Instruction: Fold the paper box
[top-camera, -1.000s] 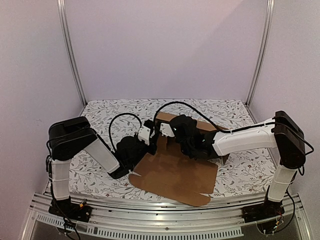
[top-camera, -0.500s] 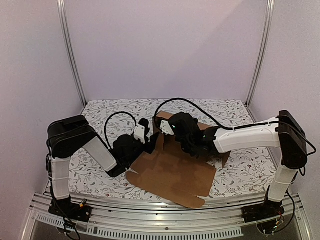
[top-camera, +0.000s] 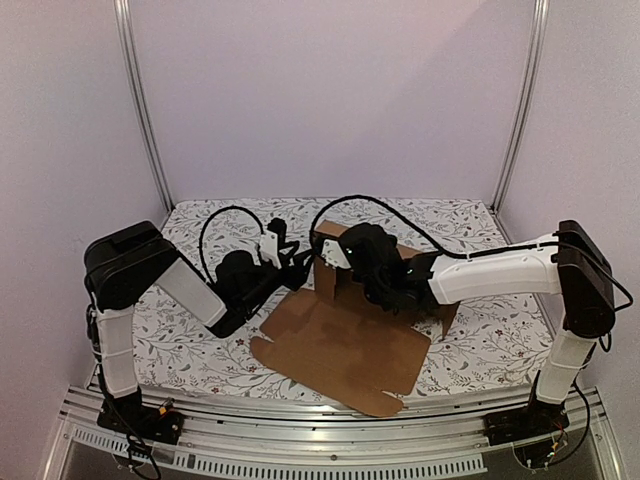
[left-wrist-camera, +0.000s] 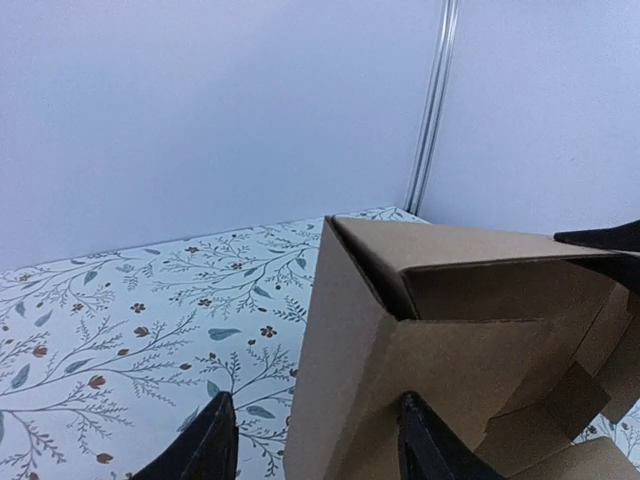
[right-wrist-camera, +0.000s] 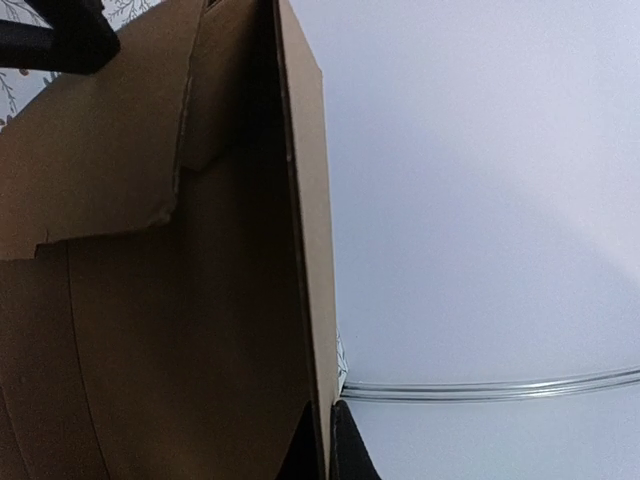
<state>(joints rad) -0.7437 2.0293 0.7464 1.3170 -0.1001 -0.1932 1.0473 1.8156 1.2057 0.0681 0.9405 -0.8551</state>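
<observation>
— What have your jaws got?

— My right jaws (top-camera: 340, 268) are pinched tight on the raised wall of the paper box (top-camera: 340, 345). My left jaws (left-wrist-camera: 313, 398) gape, gripping nothing, that wall's corner between them.

— And the rest?

— Flat on the bench (top-camera: 450, 220), nearside of that wall. I'd pin the wall upright with the right and tuck the corner flap along its crease with the left.

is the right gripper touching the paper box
Touching. The right wrist view shows the right gripper shut on an upright panel of the paper box, a finger against the cardboard.
</observation>
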